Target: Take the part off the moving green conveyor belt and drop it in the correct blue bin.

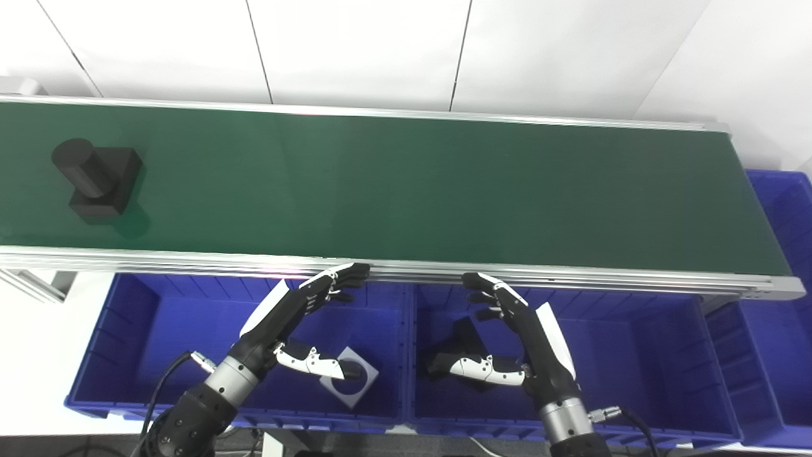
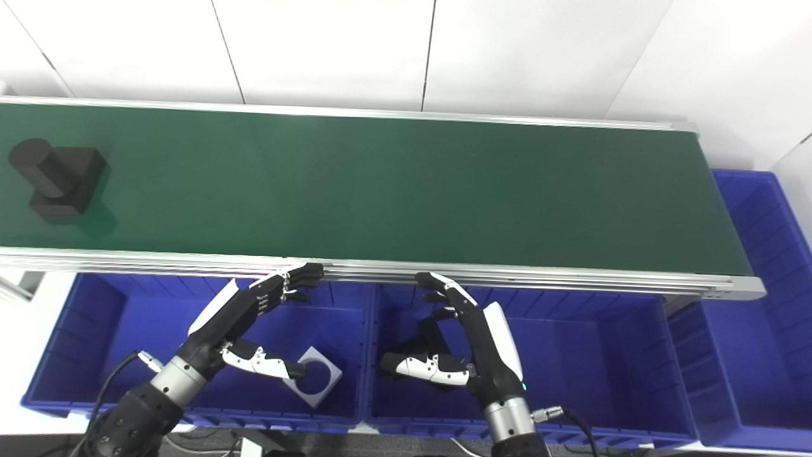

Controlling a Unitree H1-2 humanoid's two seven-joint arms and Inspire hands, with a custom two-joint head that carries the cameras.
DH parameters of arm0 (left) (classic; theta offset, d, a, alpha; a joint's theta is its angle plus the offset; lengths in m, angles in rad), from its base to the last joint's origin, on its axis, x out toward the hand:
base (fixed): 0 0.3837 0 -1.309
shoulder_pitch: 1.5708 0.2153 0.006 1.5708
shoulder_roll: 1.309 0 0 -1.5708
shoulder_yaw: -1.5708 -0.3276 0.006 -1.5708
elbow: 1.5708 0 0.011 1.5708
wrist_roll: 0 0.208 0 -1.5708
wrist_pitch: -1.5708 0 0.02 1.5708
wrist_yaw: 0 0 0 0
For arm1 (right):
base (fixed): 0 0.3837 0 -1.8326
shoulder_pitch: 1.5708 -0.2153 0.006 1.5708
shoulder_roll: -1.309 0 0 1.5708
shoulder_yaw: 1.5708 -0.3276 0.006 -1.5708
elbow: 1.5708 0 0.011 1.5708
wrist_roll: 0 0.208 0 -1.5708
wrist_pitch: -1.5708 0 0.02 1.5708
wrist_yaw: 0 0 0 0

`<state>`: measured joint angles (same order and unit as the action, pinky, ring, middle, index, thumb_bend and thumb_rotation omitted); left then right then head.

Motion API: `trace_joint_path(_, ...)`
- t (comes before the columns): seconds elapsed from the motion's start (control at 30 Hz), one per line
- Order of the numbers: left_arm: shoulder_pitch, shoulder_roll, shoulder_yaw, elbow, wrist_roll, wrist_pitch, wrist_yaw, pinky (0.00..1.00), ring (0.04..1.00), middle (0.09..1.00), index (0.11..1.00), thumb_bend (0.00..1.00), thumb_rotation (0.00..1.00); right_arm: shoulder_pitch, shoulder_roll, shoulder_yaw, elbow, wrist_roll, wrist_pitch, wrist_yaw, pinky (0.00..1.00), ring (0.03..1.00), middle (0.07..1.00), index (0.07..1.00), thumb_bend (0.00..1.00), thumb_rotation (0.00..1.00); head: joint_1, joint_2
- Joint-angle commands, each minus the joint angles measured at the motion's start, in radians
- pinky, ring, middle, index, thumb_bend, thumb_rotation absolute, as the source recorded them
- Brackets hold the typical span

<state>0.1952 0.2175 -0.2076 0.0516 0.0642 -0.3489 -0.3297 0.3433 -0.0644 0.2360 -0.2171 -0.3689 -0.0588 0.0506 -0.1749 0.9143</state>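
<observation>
Green conveyor belt (image 1: 406,190) spanning the width, framed by aluminium rails, with a row of blue bins below its near edge: left bin (image 1: 158,343), middle bin (image 1: 634,355), and a further bin (image 2: 755,304) at the belt's right end, seen more fully in the right eye view. Black part (image 1: 95,179) lying on the belt at far left: square block base with a cylindrical stub, pointing up. Left hand (image 1: 298,320) poised over the left bin, fingers apart, empty, fingertips (image 1: 355,274) near the rail. Right hand (image 1: 517,336) over the middle bin, fingers likewise spread, empty. Part well apart from both hands, up-belt to the left. Grey square piece with round hole (image 1: 352,377) resting in the left bin; dark piece (image 1: 466,339) in the middle bin, partly hidden.
</observation>
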Motion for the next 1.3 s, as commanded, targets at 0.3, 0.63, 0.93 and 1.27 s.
trace_joint_path(0.3,-0.01,0.001,0.002,-0.023,-0.002,-0.025,0.011,0.78,0.847,0.871,0.861,0.88,0.28,-0.005,0.008,0.001,-0.039,0.006,-0.022,-0.012,0.67,0.769,0.808,0.802,0.78,0.24,-0.001,0.0)
trace_joint_path(0.63,-0.012,0.001,0.0,-0.016,-0.008,-0.03,0.008,0.78,0.848,0.867,0.857,0.87,0.27,-0.005,0.004,0.002,-0.037,0.01,-0.02,-0.006,0.68,0.783,0.816,0.807,0.77,0.24,0.014,-0.008)
trace_joint_path(0.93,-0.007,-0.021,-0.02,0.006,-0.002,-0.034,0.008,0.78,0.854,0.877,0.858,0.87,0.26,0.007,-0.016,-0.012,-0.009,0.028,-0.063,-0.017,0.68,0.778,0.81,0.804,0.77,0.22,0.2,-0.088)
trace_joint_path(1.27,0.014,-0.101,-0.064,0.066,0.101,-0.097,0.077,0.8,0.85,0.871,0.869,0.86,0.28,0.029,-0.095,-0.041,0.043,0.105,-0.163,-0.007,0.68,0.784,0.824,0.821,0.74,0.2,0.437,-0.256)
